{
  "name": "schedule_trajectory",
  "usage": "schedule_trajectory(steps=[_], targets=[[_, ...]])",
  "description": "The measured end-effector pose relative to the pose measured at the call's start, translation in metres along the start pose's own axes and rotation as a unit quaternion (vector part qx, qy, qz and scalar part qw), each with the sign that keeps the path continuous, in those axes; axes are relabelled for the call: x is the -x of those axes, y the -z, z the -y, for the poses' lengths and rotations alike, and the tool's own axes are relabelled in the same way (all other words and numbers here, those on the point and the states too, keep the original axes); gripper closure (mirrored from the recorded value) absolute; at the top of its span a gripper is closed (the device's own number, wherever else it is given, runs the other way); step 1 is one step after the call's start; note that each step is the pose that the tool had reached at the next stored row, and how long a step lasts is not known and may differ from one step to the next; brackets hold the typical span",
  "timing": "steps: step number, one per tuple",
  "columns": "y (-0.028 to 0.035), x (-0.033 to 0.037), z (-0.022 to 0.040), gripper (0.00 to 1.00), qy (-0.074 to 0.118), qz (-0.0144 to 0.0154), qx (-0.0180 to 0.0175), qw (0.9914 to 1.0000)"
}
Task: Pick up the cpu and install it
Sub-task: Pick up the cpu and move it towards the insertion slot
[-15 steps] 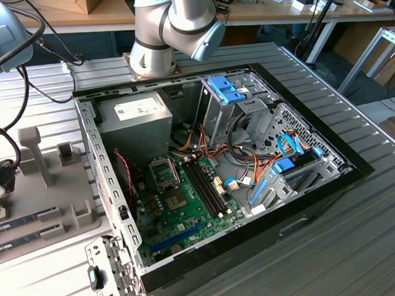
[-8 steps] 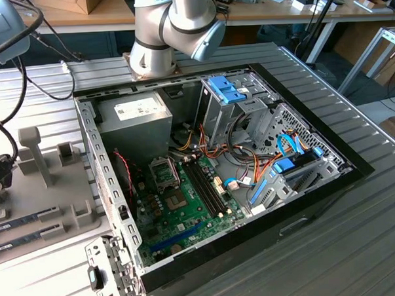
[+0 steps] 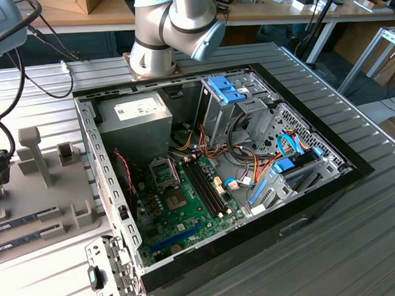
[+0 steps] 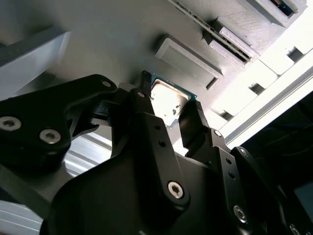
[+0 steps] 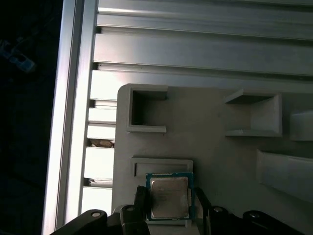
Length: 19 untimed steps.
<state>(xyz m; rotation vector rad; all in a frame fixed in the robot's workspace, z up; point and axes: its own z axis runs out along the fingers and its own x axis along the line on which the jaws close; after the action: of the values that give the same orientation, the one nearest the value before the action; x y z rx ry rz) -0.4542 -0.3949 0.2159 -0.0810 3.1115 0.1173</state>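
Now, in the first wrist view, we see the gripper (image 5: pixel 171 198) clamped on the cpu (image 5: pixel 168 196) — one finger against each opposite edge — over the grey fixture plate (image 5: pixel 220 156), which sits at the exterior view's left beside the open computer case (image 3: pixel 254 247).

An open computer case (image 3: pixel 101 172) lies on the slatted metal table (image 3: pixel 359 246). Its green motherboard (image 3: pixel 181 214) faces up, and a grey power-supply box (image 3: pixel 134 118) fills one corner (a blue drive caddy (image 3: pixel 224 89) sits near it). A grey holder tray (image 3: pixel 69 216) rests at the exterior view's left.
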Motion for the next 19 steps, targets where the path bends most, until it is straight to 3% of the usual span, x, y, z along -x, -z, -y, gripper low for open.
schedule_trajectory(steps=[19], targets=[[0.0242, 0.0007, -0.0018, 0.53, 0.000, 0.0005, 0.0084, 0.99996]])
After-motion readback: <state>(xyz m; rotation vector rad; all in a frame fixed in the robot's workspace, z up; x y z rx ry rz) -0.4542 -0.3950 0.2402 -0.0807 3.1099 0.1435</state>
